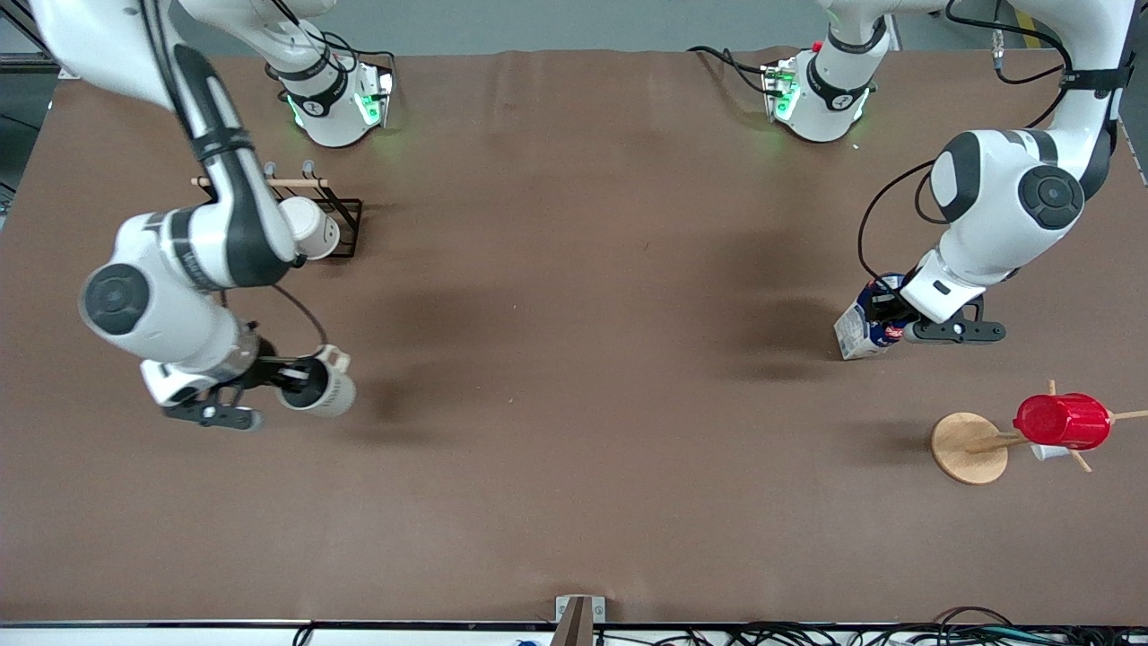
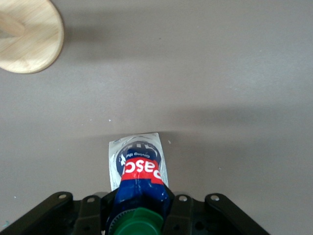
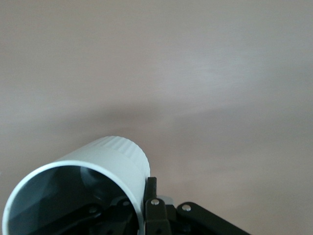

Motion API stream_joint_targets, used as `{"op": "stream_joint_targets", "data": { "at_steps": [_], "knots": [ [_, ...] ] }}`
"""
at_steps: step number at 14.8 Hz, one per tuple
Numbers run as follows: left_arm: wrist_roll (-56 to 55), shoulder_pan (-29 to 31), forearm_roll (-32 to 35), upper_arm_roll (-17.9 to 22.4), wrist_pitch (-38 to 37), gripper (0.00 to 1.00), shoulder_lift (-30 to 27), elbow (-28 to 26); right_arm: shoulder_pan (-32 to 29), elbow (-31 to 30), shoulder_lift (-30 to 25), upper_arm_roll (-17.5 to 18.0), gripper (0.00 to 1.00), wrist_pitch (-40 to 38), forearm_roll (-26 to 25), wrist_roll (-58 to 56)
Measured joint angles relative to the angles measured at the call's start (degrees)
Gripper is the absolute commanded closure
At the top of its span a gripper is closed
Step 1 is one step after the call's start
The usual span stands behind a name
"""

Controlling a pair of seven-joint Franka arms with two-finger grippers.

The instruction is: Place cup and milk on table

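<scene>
Right gripper (image 1: 289,377) clamps the cup's (image 1: 325,388) rim; left gripper (image 1: 883,309) clenches the milk (image 1: 859,330). Lower both slowly, level them upright on the desk (image 1: 574,404), then release.

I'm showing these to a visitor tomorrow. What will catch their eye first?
Probably both arms gripping at once: the right gripper shut on the cup at its end of the table, the left gripper shut on the milk at the other. Then the red cup on a wooden stand, nearer the camera than the milk.

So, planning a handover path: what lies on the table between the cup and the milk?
Only bare table, as the front view shows, between the cup and the milk.
</scene>
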Motion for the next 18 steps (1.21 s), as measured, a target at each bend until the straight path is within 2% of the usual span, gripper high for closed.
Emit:
{"op": "stream_joint_targets", "data": {
  "at_steps": [3,9,14,18],
  "knots": [
    [-1.07,-0.11,-0.03,-1.17,-0.4,1.0,-0.24,1.45,8.42,3.52,0.76,0.08,1.0,-0.68,0.0,10.08],
    [-1.62,-0.22,-0.07,-4.55,-9.21,0.97,-0.62,9.15,20.92,8.5,8.89,-0.12,0.99,-0.31,-0.21,23.9],
    [-4.11,-0.62,-0.15,-12.63,-10.11,0.97,-0.2,11.42,25.19,10.26,13.12,-0.26,0.97,1.9,-0.22,28.55],
    [-8.82,-0.92,-0.19,-20.27,-10.1,0.97,4.15,15.04,27.65,10.36,14.98,-0.3,0.91,4.41,-0.22,30.27]
  ]
}}
